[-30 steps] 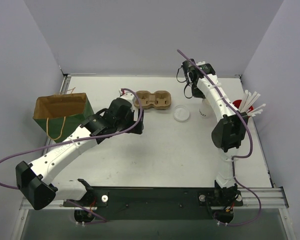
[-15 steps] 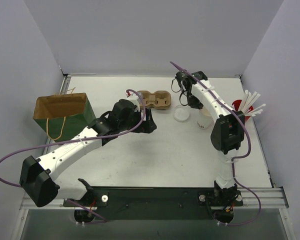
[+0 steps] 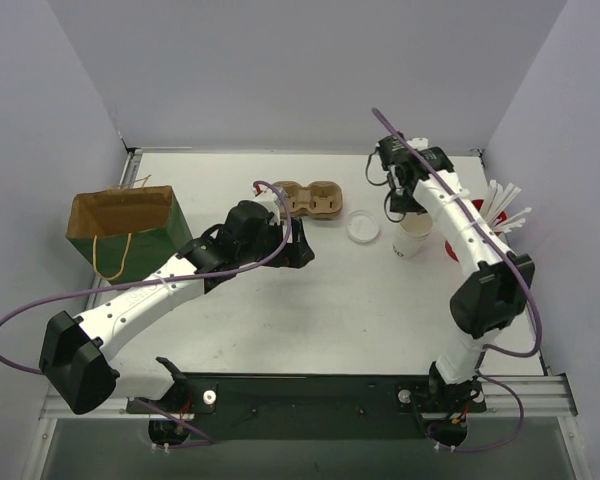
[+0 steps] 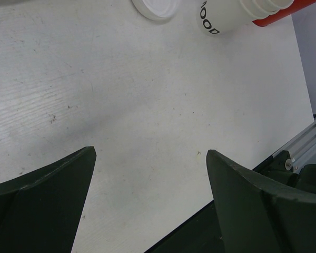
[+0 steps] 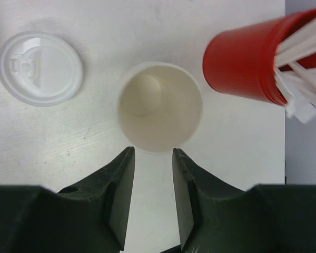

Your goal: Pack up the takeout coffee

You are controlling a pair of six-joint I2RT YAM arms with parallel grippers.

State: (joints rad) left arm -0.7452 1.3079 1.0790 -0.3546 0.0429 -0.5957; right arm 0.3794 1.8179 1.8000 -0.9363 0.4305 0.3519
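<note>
Progress: Treat the task as barely begun. In your 3 views nothing is packed.
Cup (image 5: 159,105): 1 white paper cup stands upright on the table (image 3: 330,320), at the right side, just beside the red cup (image 5: 247,58).
Cup contents: Tan inside with the pale round bottom visible. You can see no liquid.
Lid (image 5: 40,68): 1 flat whitish lid lies on the table near the cup on its left, apart from it. The cup is uncovered.
Carrier (image 3: 310,200): Brown cardboard, at the far middle of the table. The 2 wells you can see hold nothing.
Paper bag (image 3: 125,232): Green outside, brown inside, at the left edge, mouth open. No cup is visible in it.
Red cup contents: White straws (image 5: 305,42). These are not part of the order.
Right gripper (image 5: 152,153): Fingers stand a narrow gap apart with nothing between them. The tips sit just short of the cup rim, above it.
Left gripper (image 4: 150,153): Fingers spread wide over bare table, empty, near the carrier and well apart from the cup.
Remaining, as judged: Expect the lid to be fitted to the cup, then the cup to be seated in the carrier or the bag.
</note>
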